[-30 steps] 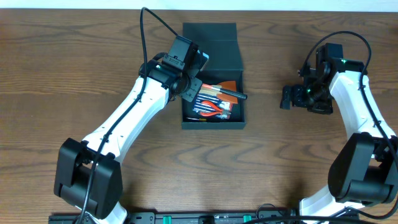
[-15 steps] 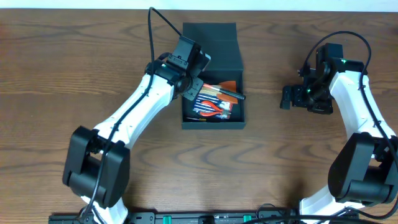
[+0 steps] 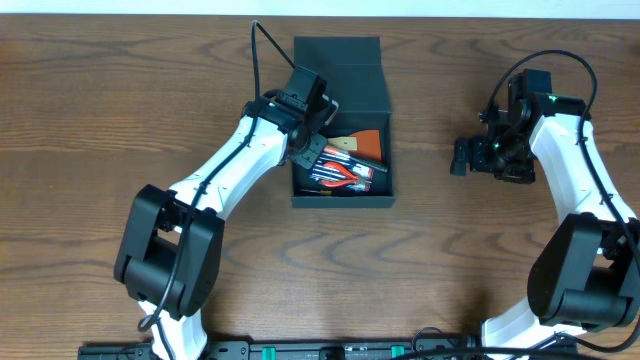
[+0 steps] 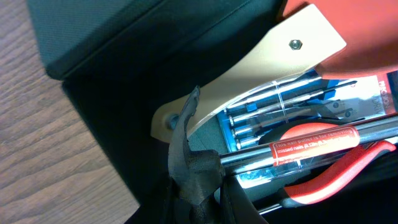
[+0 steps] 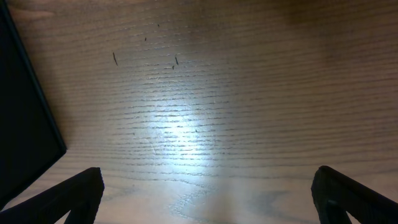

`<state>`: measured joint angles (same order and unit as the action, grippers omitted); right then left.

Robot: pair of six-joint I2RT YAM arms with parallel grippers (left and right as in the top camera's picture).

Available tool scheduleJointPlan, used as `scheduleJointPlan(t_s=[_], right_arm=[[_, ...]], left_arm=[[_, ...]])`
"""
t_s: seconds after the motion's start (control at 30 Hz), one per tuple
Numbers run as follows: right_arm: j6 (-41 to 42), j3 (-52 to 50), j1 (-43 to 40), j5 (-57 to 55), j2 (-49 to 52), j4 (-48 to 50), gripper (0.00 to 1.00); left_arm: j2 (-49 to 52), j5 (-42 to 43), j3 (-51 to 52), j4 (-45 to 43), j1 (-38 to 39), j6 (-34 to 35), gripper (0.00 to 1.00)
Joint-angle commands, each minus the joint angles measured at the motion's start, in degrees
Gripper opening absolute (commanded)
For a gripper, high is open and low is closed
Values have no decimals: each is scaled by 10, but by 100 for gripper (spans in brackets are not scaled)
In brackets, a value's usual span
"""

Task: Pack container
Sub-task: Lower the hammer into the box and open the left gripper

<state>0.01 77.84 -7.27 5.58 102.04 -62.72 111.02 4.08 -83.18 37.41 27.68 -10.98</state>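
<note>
Container [image 3: 345,200] lies open at the far middle of the bench [image 3: 100,100], with pliers [image 4: 336,180] inside. Left pincer [image 3: 312,155] is inside its left end; grip cannot be told. Right pincer [image 5: 208,193] is spread wide, well apart.

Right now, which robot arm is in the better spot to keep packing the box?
Probably the left. The left gripper is down inside the open box, right at the tools. The right gripper hangs open over bare table off to the side, holding nothing.
</note>
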Motion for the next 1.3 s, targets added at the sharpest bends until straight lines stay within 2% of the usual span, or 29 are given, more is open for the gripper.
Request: scheduleJointPlan(t_s=[0.0, 0.03, 0.07, 0.1, 0.13, 0.23, 0.3, 0.33, 0.8, 1.03, 1.13, 1.27], right_arm=[[7, 1, -3, 4, -1, 2, 99], [6, 1, -3, 4, -1, 2, 99], [5, 1, -3, 4, -1, 2, 99], [5, 1, -3, 4, -1, 2, 99], [5, 1, -3, 4, -1, 2, 99], [5, 1, -3, 4, -1, 1, 99], [5, 1, -3, 4, -1, 1, 99], [5, 1, -3, 4, -1, 1, 99], [3, 1, -3, 4, -1, 9, 99], [-29, 1, -2, 50, -1, 46, 99], [-29, 2, -2, 78, -1, 71, 94], [-29, 27, -2, 121, -2, 80, 77]], left_arm=[[9, -7, -12, 3, -1, -10, 6], [9, -7, -12, 3, -1, -10, 6], [9, -7, -12, 3, -1, -10, 11], [9, -7, -12, 3, -1, -10, 23], [9, -7, -12, 3, -1, -10, 41], [9, -7, -12, 3, -1, -10, 53], [9, -7, -12, 3, -1, -10, 67], [9, -7, -12, 3, -1, -10, 70], [4, -7, -12, 11, -1, -10, 70], [-53, -7, -12, 15, 1, -10, 70], [-99, -7, -12, 23, 0, -10, 70], [-169, -7, -12, 31, -2, 18, 71]])
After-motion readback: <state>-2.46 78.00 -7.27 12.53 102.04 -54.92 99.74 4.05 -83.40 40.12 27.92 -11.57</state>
